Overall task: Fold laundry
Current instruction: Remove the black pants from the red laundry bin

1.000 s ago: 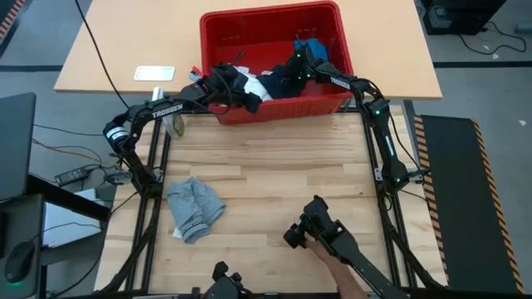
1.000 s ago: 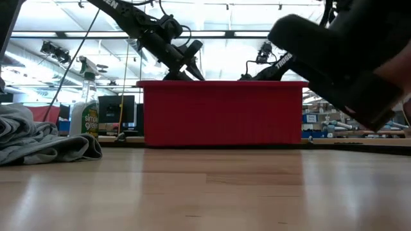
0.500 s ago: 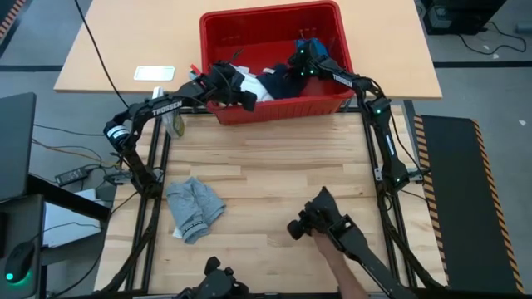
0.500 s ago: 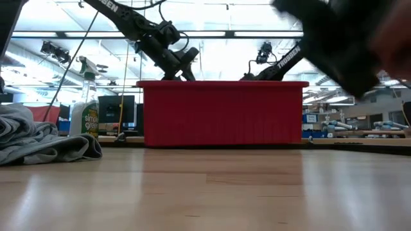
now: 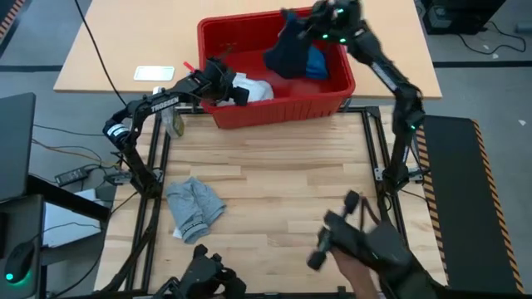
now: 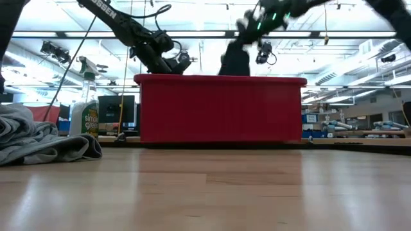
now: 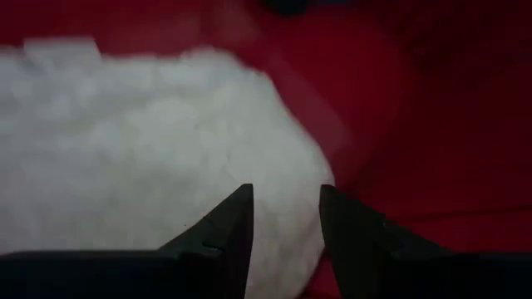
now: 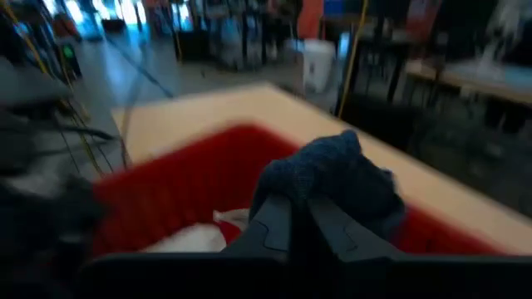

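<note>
A red basket point(image 5: 341, 87) stands at the table's far edge. My right gripper point(image 5: 303, 23) is raised above it, shut on the navy garment point(image 5: 287, 51), which also shows over the basket's rim in the low view point(image 6: 236, 61). In the basket lie a bright blue garment point(image 5: 315, 63) and the white cloth point(image 5: 253, 88). My left gripper point(image 7: 283, 212) is open just over the white cloth point(image 7: 141, 141); whether it touches the cloth I cannot tell. The grey T-shirt point(image 5: 194, 208) lies crumpled on the table's near left. My right gripper pinches a bunched fold of the navy garment point(image 8: 309, 193) between its two fingers point(image 8: 274, 228), which point nearly level. The cloth hangs slack below the fingers. Its lower end point(image 6: 236, 72) drops behind the basket's wall, so whether it hangs clear I cannot tell.
A person's hand with a black hand-held device point(image 5: 357, 241) reaches in over the near right edge. Another dark device point(image 5: 208, 278) sits at the near edge. A spray bottle point(image 6: 83, 109) stands off the far left corner. Bare wood point(image 5: 283, 166) lies between basket and T-shirt.
My right gripper has risen steeply out of the basket with the navy garment, which now hangs above the rim. My left gripper has gone a little toward the table's left over the white cloth. The person's hand with the black device has moved toward the table's near right.
</note>
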